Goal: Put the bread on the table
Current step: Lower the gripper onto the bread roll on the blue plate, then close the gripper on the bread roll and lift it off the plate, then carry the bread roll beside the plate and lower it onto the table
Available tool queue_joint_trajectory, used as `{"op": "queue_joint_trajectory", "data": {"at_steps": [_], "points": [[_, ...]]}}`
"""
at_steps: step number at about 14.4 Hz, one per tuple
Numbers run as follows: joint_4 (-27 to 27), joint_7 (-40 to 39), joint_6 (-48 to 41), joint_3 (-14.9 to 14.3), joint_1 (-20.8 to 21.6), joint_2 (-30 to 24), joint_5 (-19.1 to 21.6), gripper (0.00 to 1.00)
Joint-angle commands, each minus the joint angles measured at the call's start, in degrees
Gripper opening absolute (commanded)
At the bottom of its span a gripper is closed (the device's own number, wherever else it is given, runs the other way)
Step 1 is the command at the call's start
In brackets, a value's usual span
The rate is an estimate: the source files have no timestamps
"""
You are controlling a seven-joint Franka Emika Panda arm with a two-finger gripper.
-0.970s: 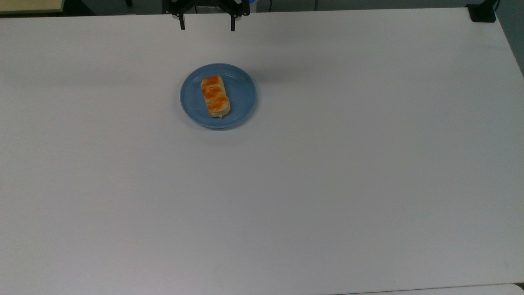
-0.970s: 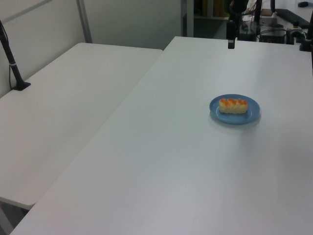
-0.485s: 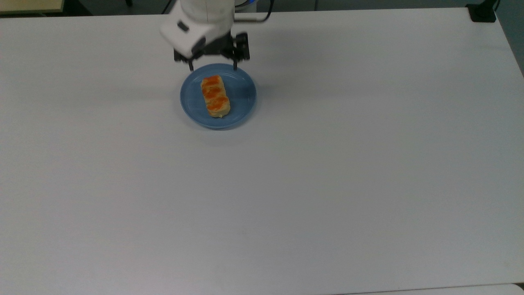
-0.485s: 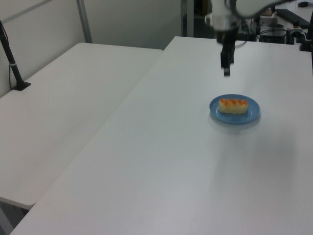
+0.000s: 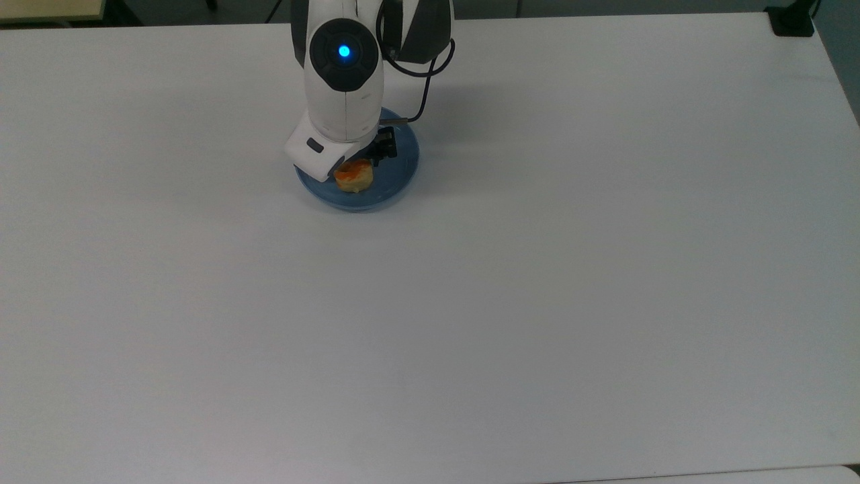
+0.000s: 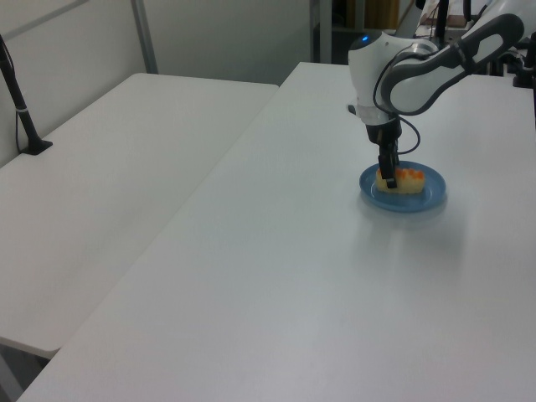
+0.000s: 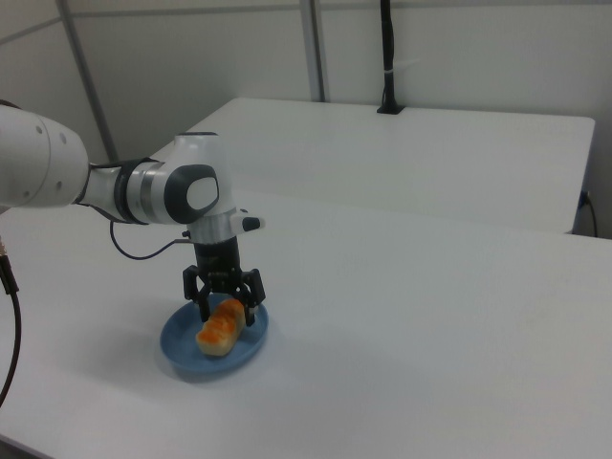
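Top view: the arm's gripper (image 5: 359, 156) covers most of the bread (image 5: 354, 177) on the blue plate (image 5: 403, 168).

Left view: fingers (image 6: 386, 176) lowered beside the loaf.

Right view: fingers spread, straddling the bread, gripping nothing. Grasp step; closing comes next, then lifting to the tabletop (image 7: 430, 316).

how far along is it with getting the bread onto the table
Early stage. Done: the tool is down at the blue plate, open, with a finger on either side of the bread. In hand: the grasp itself, as the fingers are not closed on the loaf, which lies on the plate. Left: grip, lift, carry it over and set it on the bare table.
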Motion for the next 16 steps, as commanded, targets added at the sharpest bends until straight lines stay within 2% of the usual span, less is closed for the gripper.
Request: {"op": "queue_joint_trajectory", "data": {"at_steps": [1,3,4,5,6,8,10,12,13,14,16], "points": [[-3.5,-1.7,1.4,0.0,0.0,-2.1,-0.8,0.91],[-4.3,-1.7,1.4,0.3,0.2,-2.2,-0.8,0.75],[-4.3,-1.5,1.4,0.3,0.4,-2.2,-0.8,0.63],[-4.3,-1.0,1.0,0.4,0.6,-2.5,-0.6,0.46],[-4.2,-0.7,0.5,0.4,0.7,-3.0,-0.2,0.39],[-1.9,1.3,-2.9,1.1,0.8,-3.9,0.6,0.39],[1.8,4.4,-7.0,3.3,0.7,-4.1,1.8,0.39],[4.5,8.6,-8.2,6.4,0.8,-3.9,1.9,0.39],[5.7,12.4,-8.3,9.1,1.0,-3.8,1.9,0.39],[6.0,15.2,-8.2,10.7,2.3,-3.7,1.9,0.40],[6.0,18.6,-7.8,11.1,6.3,-3.1,1.9,0.41]]}}
